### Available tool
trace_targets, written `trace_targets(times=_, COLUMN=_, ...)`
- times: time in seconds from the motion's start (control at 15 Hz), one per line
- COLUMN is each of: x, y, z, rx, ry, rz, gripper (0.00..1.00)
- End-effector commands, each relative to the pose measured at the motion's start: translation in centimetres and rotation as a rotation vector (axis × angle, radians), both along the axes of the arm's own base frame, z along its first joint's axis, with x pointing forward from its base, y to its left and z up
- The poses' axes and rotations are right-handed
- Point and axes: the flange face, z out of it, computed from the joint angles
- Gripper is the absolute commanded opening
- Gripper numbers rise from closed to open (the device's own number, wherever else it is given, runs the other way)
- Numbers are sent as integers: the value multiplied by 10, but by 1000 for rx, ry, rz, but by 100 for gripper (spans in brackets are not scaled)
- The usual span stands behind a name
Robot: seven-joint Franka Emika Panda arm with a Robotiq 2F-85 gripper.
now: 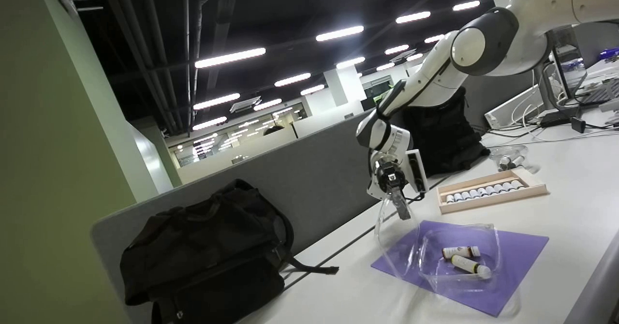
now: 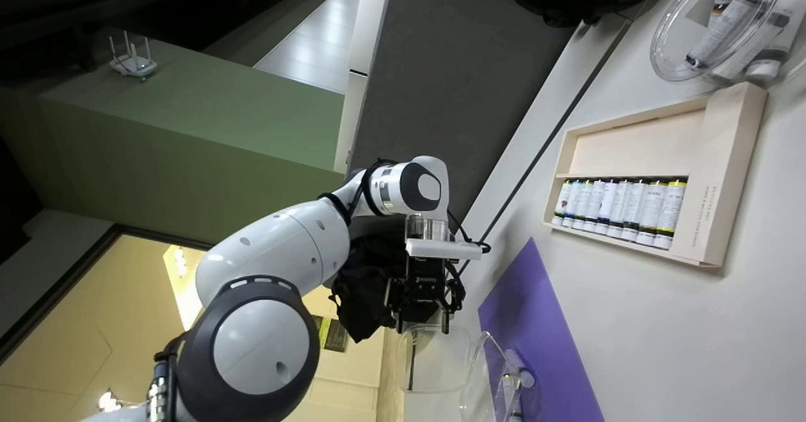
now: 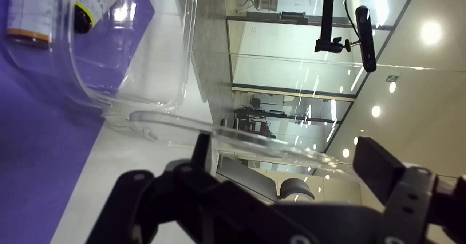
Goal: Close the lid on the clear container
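Lid and box meet along the side toward the desk's back edge, the one by the partition; the lid stands raised there, looking close to upright. Right beside it is the tool, its fingers spread apart and holding nothing; whether either touches the plastic I cannot tell. That clarity is the likeliest source of trouble: with contact hard to judge, the tool could come at the wrong face and shove the lid over toward the back edge rather than the front one. A spread finger might also snag it and drag the box along. Pressure on one corner alone would probably twist so thin a piece and leave it unseated on the rim. A push made too low, near where the two meet, would have poor leverage and could instead slide the box over the sheet toward the desk's front edge. Inside the box lie two bottles; a jolt may roll them, and should a cap rise above the rim, which the views do not settle, the lid would not sit flush. Beyond, farther along the desk, the tray lies apart from the box, at risk only if the tool swings wide.
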Motion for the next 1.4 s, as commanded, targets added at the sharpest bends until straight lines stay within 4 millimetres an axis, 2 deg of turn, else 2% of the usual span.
trace_targets(times=0.0, x=-27, y=-17, z=7, rx=-47, ry=6, rz=7, gripper=100)
trace_targets(times=0.33, x=-51, y=-31, z=15, rx=-64, ry=-60, rz=0, gripper=100)
trace_targets(times=0.93, x=-80, y=-45, z=40, rx=-19, ry=-336, rz=-53, gripper=100)
trace_targets(times=1.2, x=-91, y=-49, z=49, rx=14, ry=-381, rz=-52, gripper=100)
trace_targets(times=1.33, x=-104, y=-51, z=59, rx=28, ry=-394, rz=-43, gripper=100)
